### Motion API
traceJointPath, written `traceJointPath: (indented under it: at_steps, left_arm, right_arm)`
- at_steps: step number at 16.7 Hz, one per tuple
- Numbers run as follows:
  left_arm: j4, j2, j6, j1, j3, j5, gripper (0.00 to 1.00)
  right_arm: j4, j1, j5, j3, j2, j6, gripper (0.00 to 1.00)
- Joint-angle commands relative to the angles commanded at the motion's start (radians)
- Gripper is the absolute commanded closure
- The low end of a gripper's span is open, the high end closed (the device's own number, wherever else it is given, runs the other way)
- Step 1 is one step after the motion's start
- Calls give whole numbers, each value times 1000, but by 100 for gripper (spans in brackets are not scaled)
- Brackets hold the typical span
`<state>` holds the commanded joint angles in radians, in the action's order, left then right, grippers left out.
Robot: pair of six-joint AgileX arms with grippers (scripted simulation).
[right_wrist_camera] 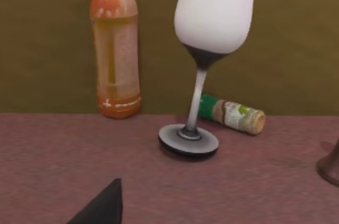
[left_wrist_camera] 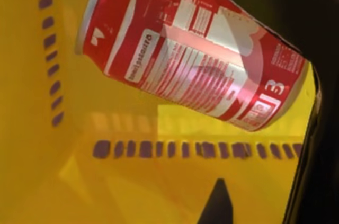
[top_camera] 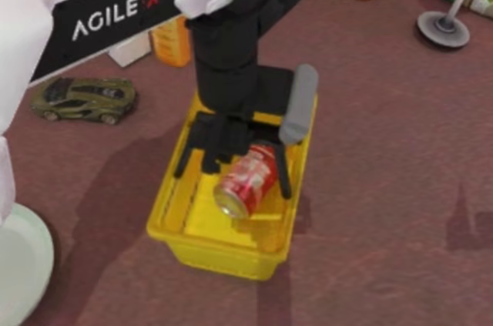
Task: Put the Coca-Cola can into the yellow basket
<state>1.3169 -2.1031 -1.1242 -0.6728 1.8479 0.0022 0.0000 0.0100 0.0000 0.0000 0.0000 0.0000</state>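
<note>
The left gripper point(top_camera: 233, 163), fingers spread wide, hangs over the basket point(top_camera: 171, 204); the can point(top_camera: 246, 181) lies free between them, long axis running 1-to-7 o'clock.

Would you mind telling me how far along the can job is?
Done: the Coca-Cola can has been carried over the yellow basket. In hand: the left gripper sits spread around it, tilted; release unclear. Left: withdrawing. The right arm is out of the top view.
</note>
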Motion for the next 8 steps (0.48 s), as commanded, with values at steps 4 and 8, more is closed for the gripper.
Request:
traceJointPath:
  at_steps: [4,8]
  left_arm:
    - [107,18,-21,33,82,0,100]
    - [175,37,-36,57,138,0,100]
  right_arm:
    - [0,0,0,0,0,0,0]
    - [0,0,0,0,0,0,0]
